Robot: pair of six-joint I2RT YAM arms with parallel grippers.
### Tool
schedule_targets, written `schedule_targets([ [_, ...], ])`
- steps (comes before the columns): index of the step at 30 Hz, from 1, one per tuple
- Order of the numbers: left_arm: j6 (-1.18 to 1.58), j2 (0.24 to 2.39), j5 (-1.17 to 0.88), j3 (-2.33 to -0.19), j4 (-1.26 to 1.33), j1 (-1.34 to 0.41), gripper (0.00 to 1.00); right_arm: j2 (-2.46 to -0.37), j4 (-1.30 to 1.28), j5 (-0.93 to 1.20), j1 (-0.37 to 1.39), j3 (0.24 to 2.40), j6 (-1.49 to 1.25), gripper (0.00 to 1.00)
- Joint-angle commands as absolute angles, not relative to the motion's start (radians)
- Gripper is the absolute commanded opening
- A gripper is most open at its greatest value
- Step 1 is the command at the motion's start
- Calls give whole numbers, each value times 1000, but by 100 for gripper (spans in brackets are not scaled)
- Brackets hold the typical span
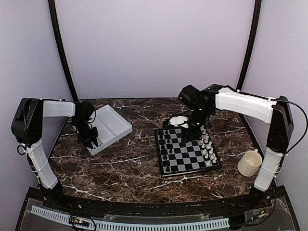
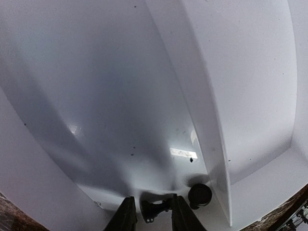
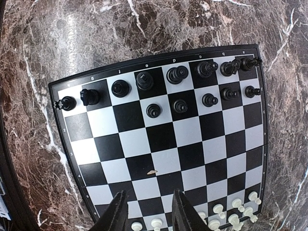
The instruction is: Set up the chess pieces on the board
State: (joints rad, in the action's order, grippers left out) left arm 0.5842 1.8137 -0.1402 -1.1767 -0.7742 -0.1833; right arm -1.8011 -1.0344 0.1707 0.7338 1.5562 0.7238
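The board (image 1: 187, 149) lies right of centre on the marble table. Black chess pieces (image 3: 180, 106) fill much of its two far rows in the right wrist view. My right gripper (image 3: 148, 195) hangs open over the board (image 3: 163, 134) with nothing between its fingers. My left gripper (image 2: 152, 202) is down inside the white tray (image 2: 120, 96). A black chess piece (image 2: 156, 210) lies on its side between the fingers. One finger touches its head and the other stands a little off its base. A second black piece (image 2: 199, 195) stands by the tray's divider (image 2: 207, 120).
White chessmen (image 3: 236, 207) line the board's near edge in the right wrist view. A cream cup (image 1: 250, 162) stands right of the board by the right arm. The tray (image 1: 113, 126) sits tilted at the back left, with my left gripper (image 1: 91, 141) at its near end.
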Motion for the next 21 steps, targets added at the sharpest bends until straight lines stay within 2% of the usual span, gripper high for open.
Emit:
schedule_targets([
  [1,592,1807,-175,-1165,-777,-181,28,-1794,-1017,193,729,1539,716,32],
  [6,576,1836,-184,-1179,-765,-182,27,-1787,-1018,183,729,1524,716,32],
  [10,490,1850,-170,-1233,-789,-183,20,-1788,-1019,181,729,1524,713,32],
  [16,271,1794,-29,-1315,-828,-184,25,-1801,-1024,180,729,1531,710,32],
  [21,195,1766,-58,-1297,-830,-184,19,-1815,-1031,176,730,1549,709,33],
])
